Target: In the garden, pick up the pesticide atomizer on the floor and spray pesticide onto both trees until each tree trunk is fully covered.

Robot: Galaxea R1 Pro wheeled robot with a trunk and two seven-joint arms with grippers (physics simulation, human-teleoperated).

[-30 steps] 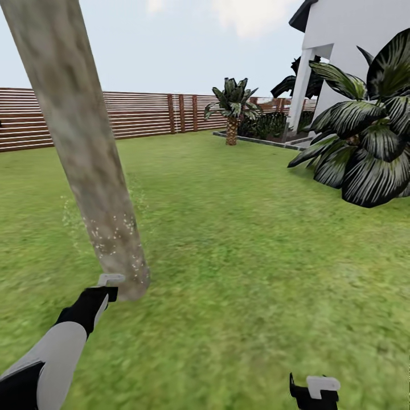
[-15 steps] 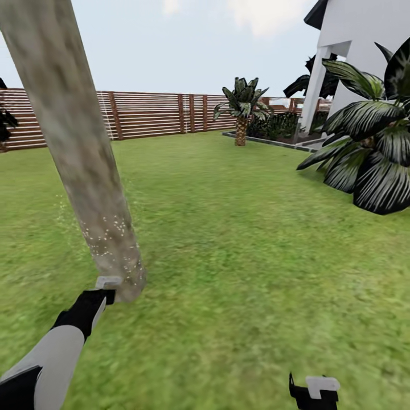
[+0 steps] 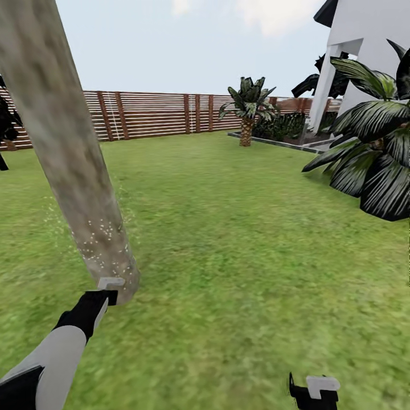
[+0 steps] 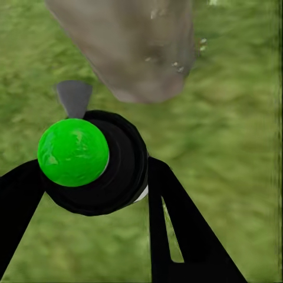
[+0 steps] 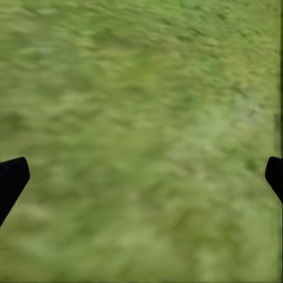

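The left gripper pinches the black pesticide atomizer with its green round cap, 2 fingers around its body, nozzle aimed at the foot of the thick pale grey-beige tree trunk, just beside it. Whitish pesticide specks dot the lower bark. The right gripper hangs spread and empty over green grass.

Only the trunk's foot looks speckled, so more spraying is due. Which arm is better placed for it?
Left. The left gripper holds the sprayer right by the trunk; the right gripper is open over grass.
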